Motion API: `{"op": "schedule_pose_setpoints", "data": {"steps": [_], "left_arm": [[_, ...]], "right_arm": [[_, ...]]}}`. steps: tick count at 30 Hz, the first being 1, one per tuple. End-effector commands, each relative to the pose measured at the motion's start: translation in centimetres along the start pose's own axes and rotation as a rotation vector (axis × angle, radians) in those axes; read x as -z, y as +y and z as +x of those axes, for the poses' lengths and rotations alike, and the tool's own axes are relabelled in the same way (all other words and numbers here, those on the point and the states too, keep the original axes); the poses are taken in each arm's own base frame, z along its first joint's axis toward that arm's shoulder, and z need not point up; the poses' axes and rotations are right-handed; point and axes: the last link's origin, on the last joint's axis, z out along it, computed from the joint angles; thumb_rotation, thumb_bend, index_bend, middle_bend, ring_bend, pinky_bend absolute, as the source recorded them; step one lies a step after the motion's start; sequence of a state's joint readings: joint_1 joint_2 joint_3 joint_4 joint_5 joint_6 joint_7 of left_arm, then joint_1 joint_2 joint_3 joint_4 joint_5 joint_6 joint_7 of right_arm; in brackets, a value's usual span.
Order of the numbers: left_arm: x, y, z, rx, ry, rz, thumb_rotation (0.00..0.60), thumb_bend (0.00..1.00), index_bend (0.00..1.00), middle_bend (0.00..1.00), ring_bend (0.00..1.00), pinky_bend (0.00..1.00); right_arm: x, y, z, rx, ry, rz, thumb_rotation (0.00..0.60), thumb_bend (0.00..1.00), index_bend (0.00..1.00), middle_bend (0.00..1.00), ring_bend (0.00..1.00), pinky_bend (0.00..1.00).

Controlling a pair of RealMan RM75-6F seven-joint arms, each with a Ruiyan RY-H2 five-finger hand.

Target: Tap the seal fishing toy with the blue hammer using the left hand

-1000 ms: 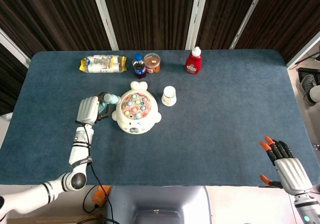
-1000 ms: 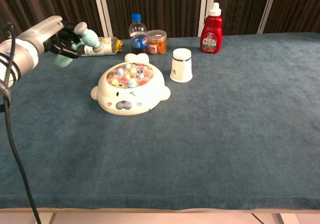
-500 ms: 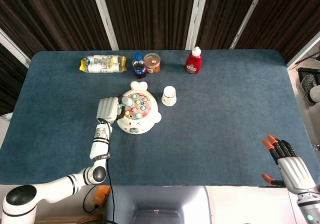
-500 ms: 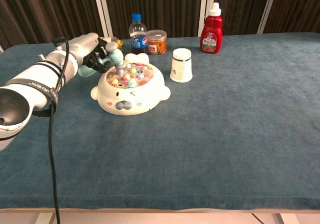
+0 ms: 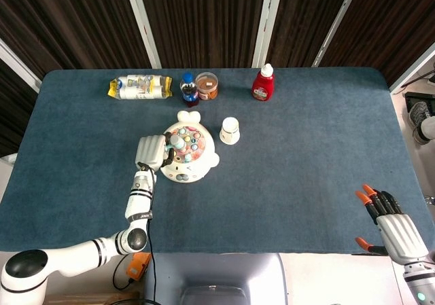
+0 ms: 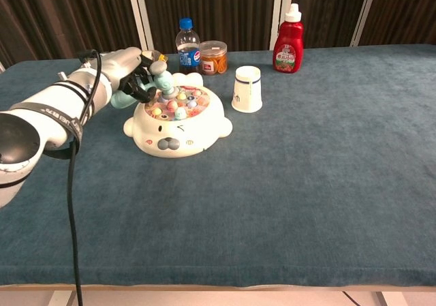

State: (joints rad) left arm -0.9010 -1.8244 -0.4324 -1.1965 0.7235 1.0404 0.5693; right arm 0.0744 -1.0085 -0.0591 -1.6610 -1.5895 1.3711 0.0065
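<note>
A blue cloth-covered table [image 5: 306,128] fills both views, with dark slatted panels behind its far edge. Near its middle, a little toward the robot's left, sits the seal fishing toy [image 5: 184,157] [image 6: 177,122], a white seal-shaped body whose face points to the near edge and whose round top is studded with small coloured fish.

The left arm reaches in from the near left corner to the toy's left side. The left hand [image 5: 151,153] [image 6: 126,71] is beside the toy's left rim, fingers curled tight round the handle of the blue hammer [image 5: 175,144] [image 6: 158,78]. The pale blue hammer head lies over the left part of the fish field; whether it touches the fish cannot be told.

Well to the right of the toy, over the near right corner of the table, the right hand [image 5: 393,229] hangs with its orange-tipped fingers spread and nothing in them.

Just right of the toy, slightly farther back, stands a white paper cup [image 5: 230,130] [image 6: 246,88]. Behind the toy along the far edge are a yellow snack packet [image 5: 140,86] to the left, a cola bottle [image 5: 189,90] [image 6: 186,46] with a blue cap, a small clear jar [image 5: 207,85] [image 6: 214,57] touching it, and a red sauce bottle [image 5: 262,83] [image 6: 288,39] off to the right.
</note>
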Motion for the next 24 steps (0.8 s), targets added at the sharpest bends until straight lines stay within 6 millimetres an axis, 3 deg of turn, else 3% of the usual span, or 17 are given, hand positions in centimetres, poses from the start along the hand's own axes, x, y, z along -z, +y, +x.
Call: {"op": "schedule_pose_setpoints", "data": {"steps": [1,16,24], "left_arm": [[-0.1,0.0,-0.2,-0.01,-0.008,0.005,0.6,0.75,0.69,0.89,0.87,1.0],[-0.4,0.1,-1.6,-0.061,-0.048,0.02,0.6,0.75,0.69,0.89,0.87,1.0],[-0.8,0.0,1.2,0.004,0.019,0.015,0.6,0.75,0.69,0.89,0.87,1.0]], "right_arm": [[0.0,0.0,0.0,0.0,0.0,0.0,0.6,0.34,0.0,0.0,0.0,0.0],[-0.1,0.1,0.1,-0.004,0.004,-0.003,0.6,0.34,0.0,0.0,0.0,0.0],[0.0,0.1,0.2,-0.005,0.008,-0.004,0.6,0.34,0.0,0.0,0.0,0.0]]}}
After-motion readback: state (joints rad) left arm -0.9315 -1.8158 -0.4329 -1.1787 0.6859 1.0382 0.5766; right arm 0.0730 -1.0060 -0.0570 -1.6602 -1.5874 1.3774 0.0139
